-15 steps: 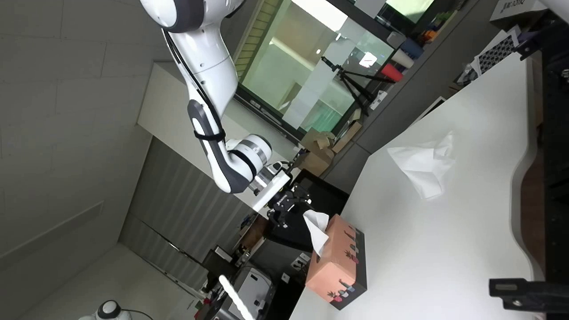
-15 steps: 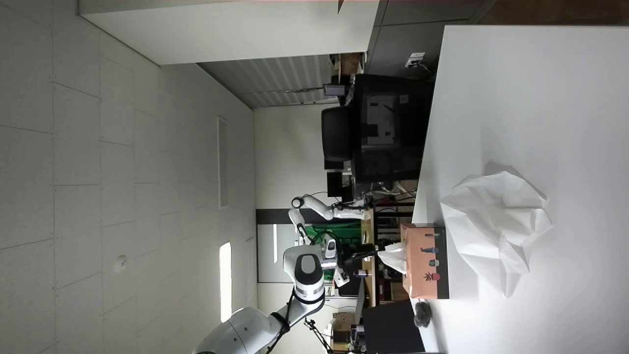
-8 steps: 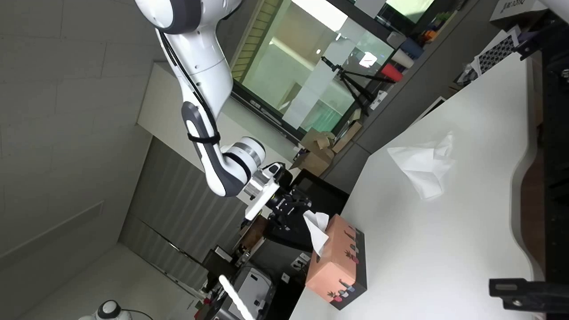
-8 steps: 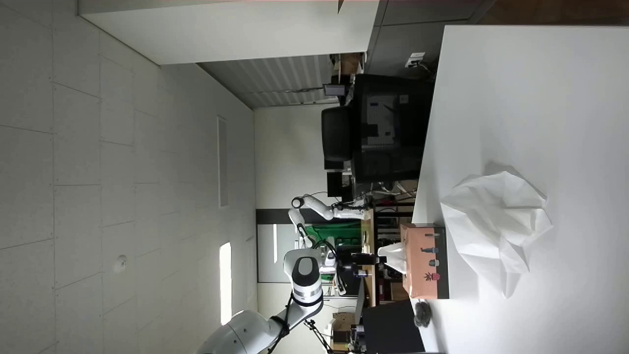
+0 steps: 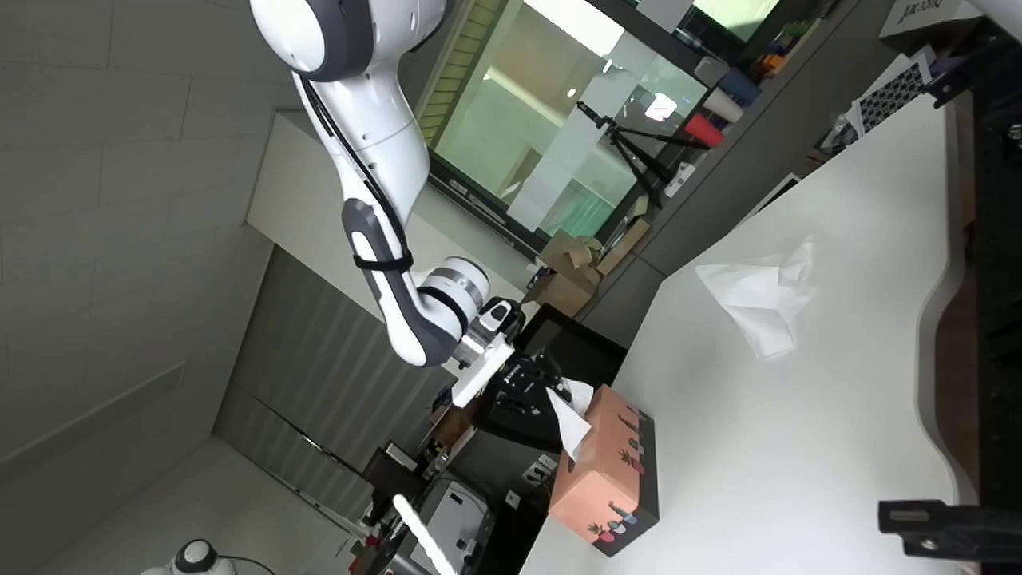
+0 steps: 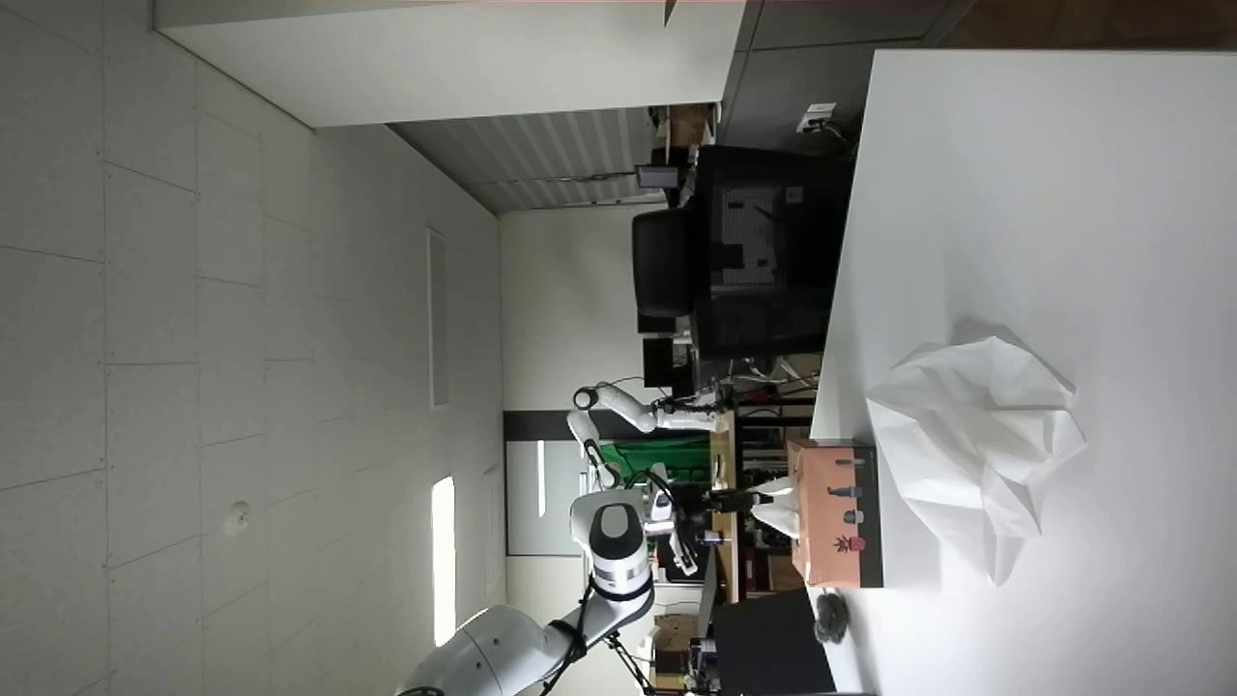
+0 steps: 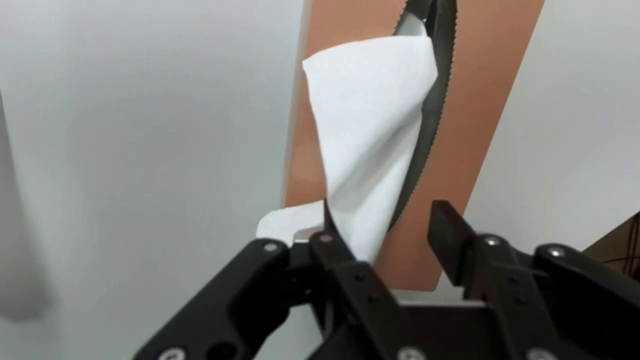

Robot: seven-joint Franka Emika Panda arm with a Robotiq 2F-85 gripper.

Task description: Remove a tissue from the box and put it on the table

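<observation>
The orange tissue box (image 5: 595,479) with a dark base stands at the table edge; it shows in both exterior views (image 6: 819,551) and the wrist view (image 7: 487,75). A white tissue (image 5: 568,423) sticks up from its slot, also in an exterior view (image 6: 779,517). In the wrist view, my gripper (image 7: 383,204) is open above the box top. The tissue (image 7: 370,110) runs partly between the fingers, and another flap shows beyond the left finger. Contact is unclear. In both exterior views the gripper (image 5: 552,393) (image 6: 752,501) is at the tissue's upper end.
A crumpled loose tissue (image 5: 758,303) lies on the white table (image 5: 846,431), in both exterior views (image 6: 981,445). A grey fuzzy object (image 6: 831,617) lies beside the box. A black bracket (image 5: 950,529) projects at the table's near side. A black chair (image 5: 551,375) stands behind the gripper.
My gripper first drew slightly away from the tissue, then moved in to its upper end and now overlaps it. The tissue tip has shifted slightly. The box and loose tissue stay put.
</observation>
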